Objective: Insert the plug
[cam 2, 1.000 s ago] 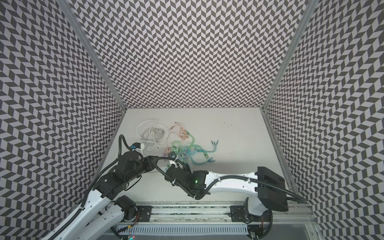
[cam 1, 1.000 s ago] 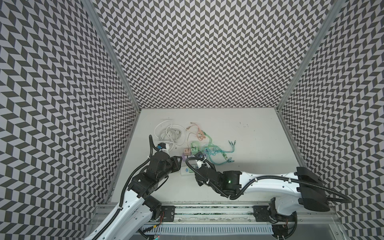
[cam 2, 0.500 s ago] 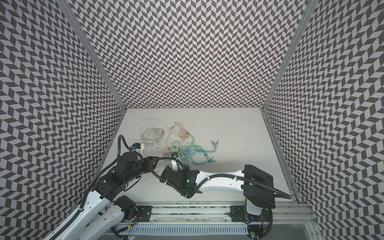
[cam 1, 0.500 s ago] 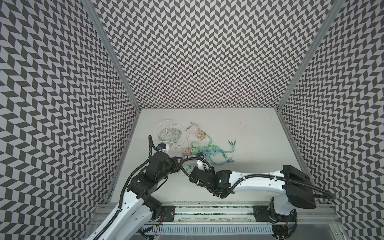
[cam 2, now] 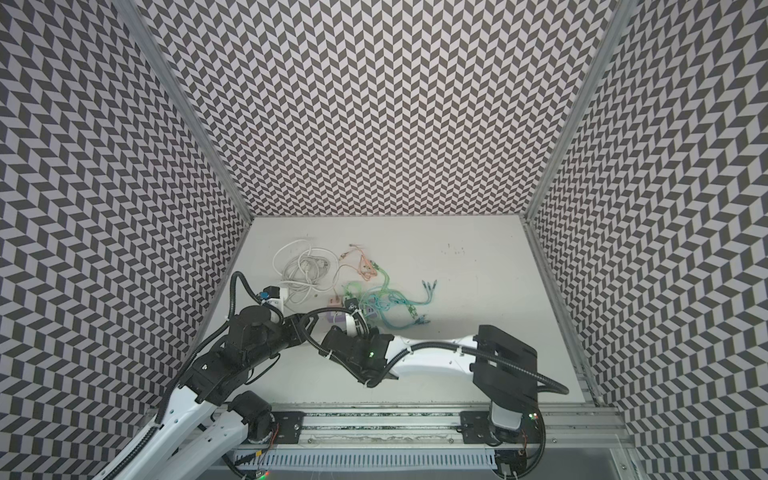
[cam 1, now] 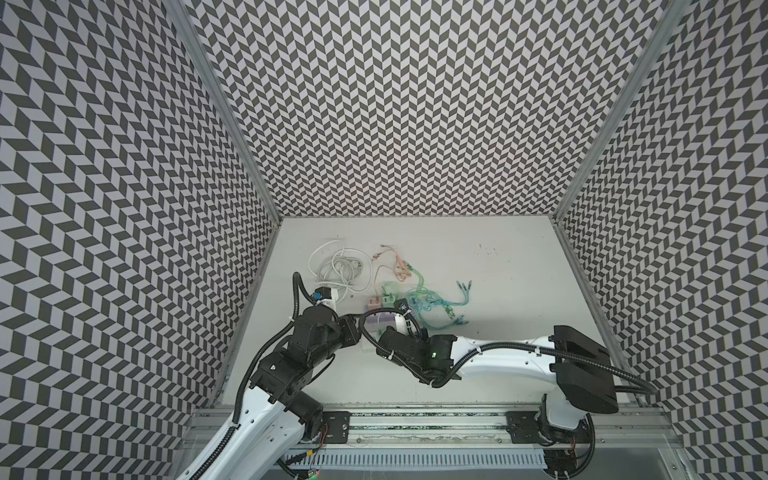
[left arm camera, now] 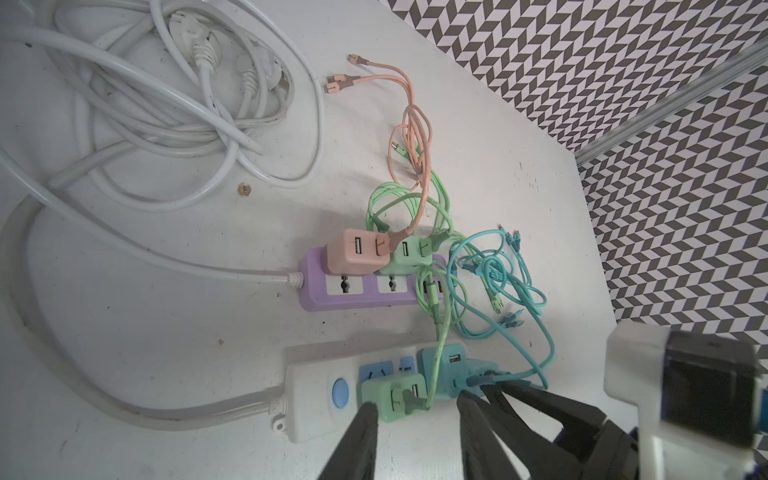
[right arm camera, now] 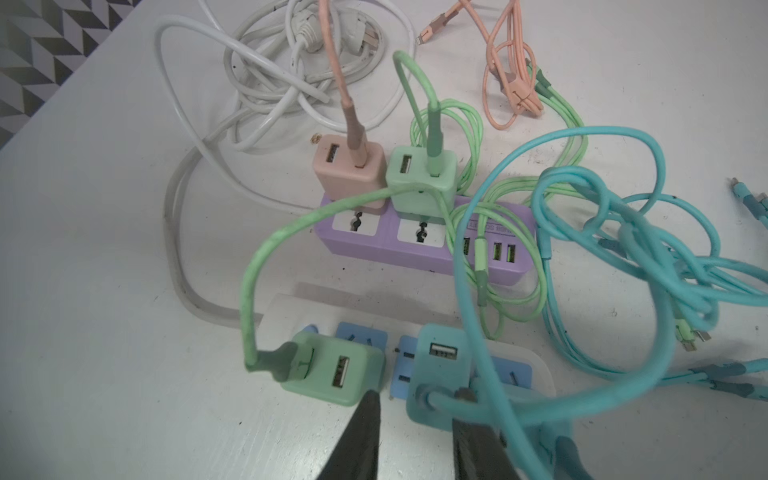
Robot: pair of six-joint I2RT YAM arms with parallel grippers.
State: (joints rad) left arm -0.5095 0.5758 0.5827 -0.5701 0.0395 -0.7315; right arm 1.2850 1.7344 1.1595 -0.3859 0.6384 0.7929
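Note:
A white power strip (left arm camera: 316,399) with blue sockets lies at the table's front left. A green plug (left arm camera: 392,395) (right arm camera: 332,374) and a teal plug (left arm camera: 440,368) (right arm camera: 440,365) stand side by side on it; how deep either sits I cannot tell. My left gripper (left arm camera: 417,401) is open, one fingertip by the green plug's corner, nothing between its fingers. My right gripper (right arm camera: 417,395) has its fingers apart. One fingertip (right arm camera: 465,397) touches the teal cable's connector on the teal plug. In both top views the two grippers meet over the strip, left gripper (cam 1: 355,332), right gripper (cam 1: 382,347).
A purple power strip (left arm camera: 316,291) just behind carries a pink charger (left arm camera: 353,257) and a green charger (left arm camera: 409,253). Tangled teal cables (right arm camera: 623,249) and green cables lie to its right. A coil of white cable (cam 1: 336,266) and pink leads (left arm camera: 411,124) lie further back. Patterned walls enclose the table.
My right arm has swung left toward the left gripper and its fingers stand open. The left arm has stayed put.

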